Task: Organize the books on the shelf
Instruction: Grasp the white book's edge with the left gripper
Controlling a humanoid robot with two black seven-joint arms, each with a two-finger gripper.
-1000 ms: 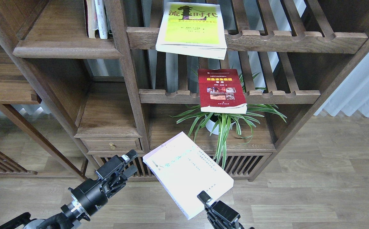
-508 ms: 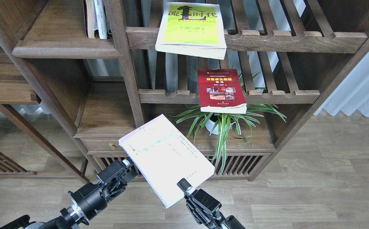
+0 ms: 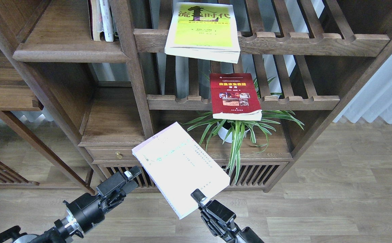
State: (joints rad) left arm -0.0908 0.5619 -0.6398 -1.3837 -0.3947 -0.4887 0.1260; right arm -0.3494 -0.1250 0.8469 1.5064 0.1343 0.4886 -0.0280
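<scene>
A view from the robot's head, looking down at a dark wooden bookcase on a wood floor. The right pincer (image 3: 201, 199) is clamped on the near edge of a pale lavender-white book (image 3: 180, 167), holding it flat and slanted in the air in front of the bookcase, just beside a small drawer (image 3: 118, 154). The left pincer (image 3: 128, 177) hovers close to the book's left edge, not touching it; its fingers are parted, with nothing between them.

Three loose books can be counted. Besides the held one, a yellow-green book (image 3: 203, 31) with large black characters lies flat on the upper slatted rack (image 3: 304, 42), its near edge overhanging the rail. A dark red book (image 3: 234, 95) with small photos lies flat on the lower slatted rack (image 3: 290, 101), also overhanging. Beneath it stands one potted spider plant (image 3: 238, 130).

At upper left is the solid shelf (image 3: 64, 45) with a rounded front edge. A few books already stand upright (image 3: 102, 20) at its right end, near the front edge — two or three spines, cut off by the frame.

Judging by this, the task is at an early stage: the first book is lifted but not yet placed, and the other two wait on the racks — all three are left to shelve.
</scene>
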